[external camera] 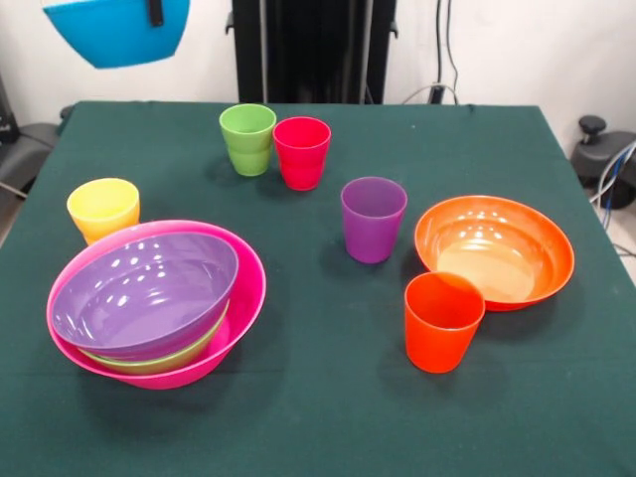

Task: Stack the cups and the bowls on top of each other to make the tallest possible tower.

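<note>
A glossy blue plastic bowl (pixel 117 32) hangs tilted in the air above the table's far corner, a dark gripper (pixel 155 12) fingertip lying over its rim at the picture's top edge; I read the pincer as pinching that rim, though only this one tip shows. Below, on the green tablecloth (pixel 318 417), the tower (pixel 157 303) stands three deep: a wide pink plastic bowl (pixel 238 308) as base, a green bowl (pixel 159 360) showing only as a rim, and a purple bowl (pixel 144 293) sitting tilted on top. A yellow tumbler (pixel 103 209) stands just behind it. The green cup (pixel 247 139) and red cup (pixel 301 151) touch near the far edge; the purple cup (pixel 374 219) stands apart, beside the orange bowl (pixel 494 250), with the orange cup (pixel 443 320) just in front of that. From my desk I judge the bowls light, stiff and slick: a rim pinch lets them swing, so I would hold close to the wall and set down gently.
</note>
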Controlling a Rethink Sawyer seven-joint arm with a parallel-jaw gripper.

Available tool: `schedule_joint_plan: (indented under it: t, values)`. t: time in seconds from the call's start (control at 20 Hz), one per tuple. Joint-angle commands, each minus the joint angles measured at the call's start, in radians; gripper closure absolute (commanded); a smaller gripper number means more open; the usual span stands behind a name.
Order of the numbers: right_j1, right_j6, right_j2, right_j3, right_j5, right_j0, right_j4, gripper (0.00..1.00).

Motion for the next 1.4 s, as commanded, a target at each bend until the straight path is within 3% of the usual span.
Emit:
schedule_joint_plan:
  t: [0.05, 0.45, 1.0, 1.4]
  values:
    - [0.090, -0.113, 0.076, -0.133, 0.142, 0.071, -0.023, 1.00]
    - [0.200, -0.113, 0.069, -0.238, 0.130, 0.109, -0.043, 1.00]
    - [0.286, -0.117, 0.060, -0.371, 0.186, 0.168, -0.044, 1.00]
    - [0.283, -0.135, 0.059, -0.429, 0.263, 0.195, -0.027, 1.00]
